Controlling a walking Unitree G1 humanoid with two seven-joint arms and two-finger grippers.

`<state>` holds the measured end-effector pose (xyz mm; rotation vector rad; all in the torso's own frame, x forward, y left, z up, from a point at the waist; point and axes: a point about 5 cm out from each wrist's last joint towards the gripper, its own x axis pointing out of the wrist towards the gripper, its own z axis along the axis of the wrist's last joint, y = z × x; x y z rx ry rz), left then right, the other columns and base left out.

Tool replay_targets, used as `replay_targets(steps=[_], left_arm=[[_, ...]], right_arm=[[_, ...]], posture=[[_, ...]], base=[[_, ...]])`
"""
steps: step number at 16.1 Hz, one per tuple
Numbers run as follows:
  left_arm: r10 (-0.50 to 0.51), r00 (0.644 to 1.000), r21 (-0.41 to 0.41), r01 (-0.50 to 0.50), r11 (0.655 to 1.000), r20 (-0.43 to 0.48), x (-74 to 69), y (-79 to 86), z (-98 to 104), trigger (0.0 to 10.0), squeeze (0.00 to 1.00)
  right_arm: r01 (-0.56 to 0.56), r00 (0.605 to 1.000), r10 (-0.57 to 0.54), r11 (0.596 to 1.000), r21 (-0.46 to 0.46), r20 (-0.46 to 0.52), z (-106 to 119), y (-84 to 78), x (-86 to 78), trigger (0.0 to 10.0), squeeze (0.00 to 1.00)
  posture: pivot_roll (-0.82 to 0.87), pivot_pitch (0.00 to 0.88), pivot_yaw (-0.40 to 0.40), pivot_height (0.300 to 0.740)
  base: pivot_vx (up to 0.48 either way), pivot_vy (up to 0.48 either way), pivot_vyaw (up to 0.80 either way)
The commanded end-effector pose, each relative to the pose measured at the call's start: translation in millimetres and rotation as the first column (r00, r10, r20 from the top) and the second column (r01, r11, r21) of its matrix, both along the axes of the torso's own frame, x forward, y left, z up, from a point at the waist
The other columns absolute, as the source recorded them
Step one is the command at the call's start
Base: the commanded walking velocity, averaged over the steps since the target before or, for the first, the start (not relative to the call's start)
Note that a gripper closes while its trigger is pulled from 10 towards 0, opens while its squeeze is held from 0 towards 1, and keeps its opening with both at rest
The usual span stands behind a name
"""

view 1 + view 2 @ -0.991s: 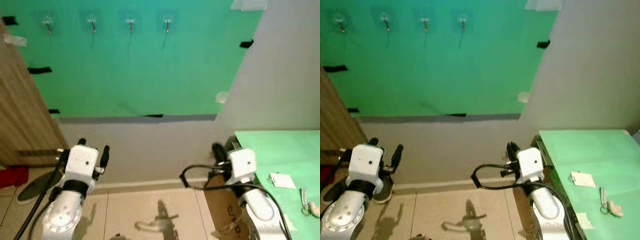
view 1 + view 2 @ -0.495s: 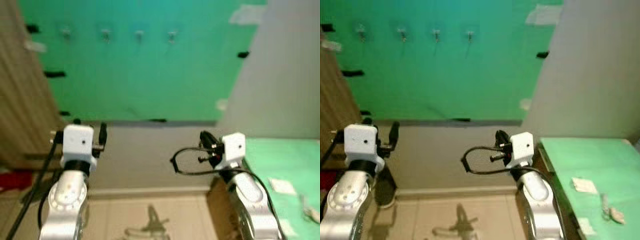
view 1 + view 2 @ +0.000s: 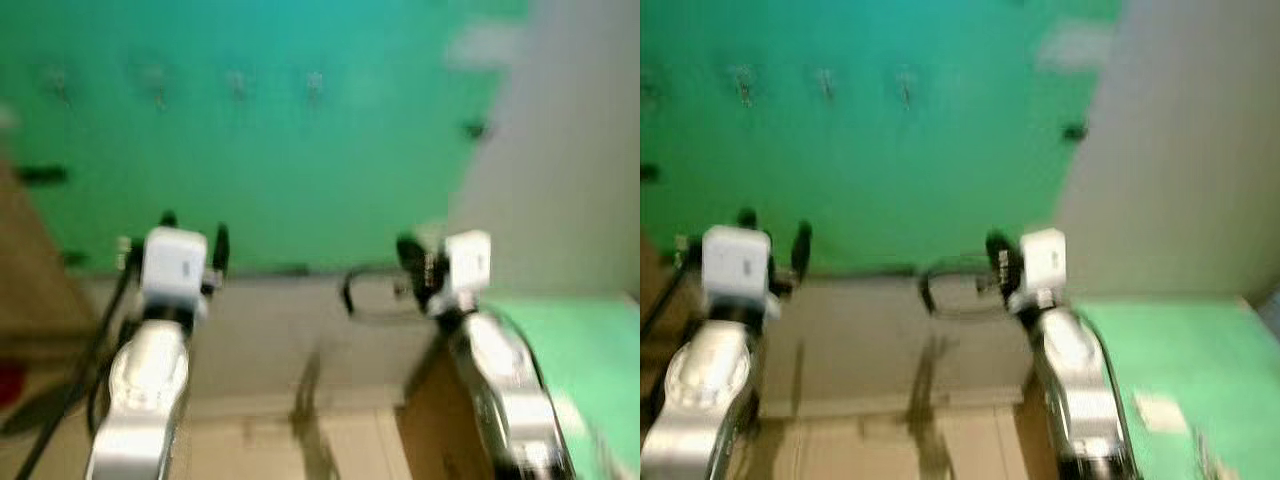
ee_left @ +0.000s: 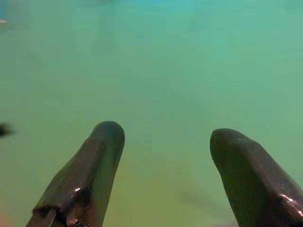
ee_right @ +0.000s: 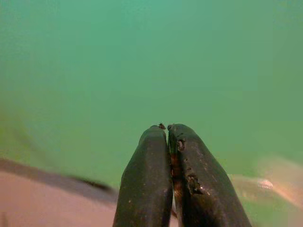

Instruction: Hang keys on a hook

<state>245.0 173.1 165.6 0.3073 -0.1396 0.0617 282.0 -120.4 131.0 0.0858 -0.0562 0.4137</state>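
Note:
A row of small clear hooks (image 3: pixel 237 82) runs along the top of the green wall sheet (image 3: pixel 300 170), blurred by motion. My left gripper (image 3: pixel 195 235) is raised in front of the sheet's lower part, well below the hooks. In the left wrist view the left gripper (image 4: pixel 168 134) is open, with nothing but green between its fingers (image 4: pixel 94 170). My right gripper (image 3: pixel 405 250) is held up at about the same height, further right. In the right wrist view the right gripper (image 5: pixel 165 127) is shut, its fingers pressed together on nothing.
A green-topped table (image 3: pixel 1180 340) stands at the lower right against the grey wall (image 3: pixel 1180 150), with a white card (image 3: pixel 1160 410) on it. A brown wooden panel (image 3: pixel 25 270) stands at the left. Tiled floor (image 3: pixel 300 450) lies below, between my arms.
The whole view has shifted and blurred, so the camera is moving. Both arms have come up, from the grey skirting strip to the lower edge of the green sheet.

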Motion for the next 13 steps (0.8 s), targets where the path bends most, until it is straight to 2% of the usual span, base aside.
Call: replay_targets(steps=[1, 3, 4, 5, 6, 7, 8, 11, 13], left_arm=[[0.047, 0.999, 0.013, -0.047, 0.999, 0.013, 1.1, 5.4, 4.6, 10.0, 0.00], [0.057, 0.998, -0.009, -0.056, 0.998, 0.017, 1.1, 4.7, 4.4, 10.0, 0.00], [0.051, 0.998, 0.021, -0.052, 0.998, 0.036, 0.4, 1.8, 6.4, 10.0, 0.00], [0.051, 0.998, 0.020, -0.052, 0.998, 0.037, 0.9, 1.6, 6.6, 10.0, 0.00], [0.063, 0.997, 0.000, -0.063, 0.998, 0.044, 1.9, 3.3, 7.9, 10.0, 0.00], [0.066, 0.997, -0.001, -0.066, 0.998, 0.046, 2.4, 3.5, 8.3, 10.0, 0.00], [0.064, 0.997, 0.000, -0.064, 0.998, 0.045, 3.8, 2.5, 8.7, 10.0, 0.00], [0.054, 0.996, 0.006, -0.055, 0.998, 0.069, 6.8, 2.8, 13.3, 10.0, 0.00], [0.052, 0.996, 0.006, -0.052, 0.999, 0.079, 10.0, 2.4, 16.0, 10.0, 0.00]], right_arm=[[-0.068, 0.998, 0.068, 0.997, 0.031, 0.003, 9.5, 10.3, 1.7, 0.0, 0.00], [-0.185, 0.982, 0.186, 0.982, 0.029, -0.029, 17.4, 16.0, 5.0, 0.0, 0.00], [-0.254, 0.966, 0.256, 0.966, 0.049, -0.036, 30.7, 18.1, 11.2, 0.0, 0.00], [-0.266, 0.963, 0.268, 0.963, 0.052, -0.034, 33.6, 18.7, 12.6, 0.0, 0.00], [-0.378, 0.925, 0.379, 0.924, 0.052, -0.013, 50.4, 28.6, 14.2, 0.0, 0.00], [-0.430, 0.903, 0.430, 0.902, 0.042, 0.004, 59.0, 33.2, 14.8, 0.0, 0.00], [-0.543, 0.839, 0.542, 0.839, 0.027, 0.045, 80.9, 41.6, 16.1, 0.0, 0.00], [-0.601, 0.799, 0.597, 0.798, 0.053, 0.071, 106.4, 41.1, 26.2, 0.0, 0.00], [-0.583, 0.812, 0.570, 0.799, 0.146, 0.124, 126.1, 41.5, 42.3, 0.0, 0.00]], posture=[[0.16, 0.000, -0.077, 0.740], [0.16, 0.000, -0.079, 0.740], [0.16, 0.000, -0.080, 0.740], [0.16, 0.000, -0.081, 0.740], [0.16, 0.000, -0.079, 0.740], [0.16, 0.000, -0.076, 0.740], [0.17, 0.000, -0.076, 0.740], [0.17, 0.000, -0.080, 0.740], [0.18, 0.000, -0.079, 0.740]], base=[[0.274, 0.000, 0.00], [0.000, 0.000, 0.00], [0.000, 0.000, 0.00], [0.000, 0.000, 0.00], [0.000, 0.000, 0.00], [0.000, 0.000, 0.00], [0.000, 0.000, 0.00], [0.000, 0.000, 0.00], [0.000, 0.000, 0.00]])
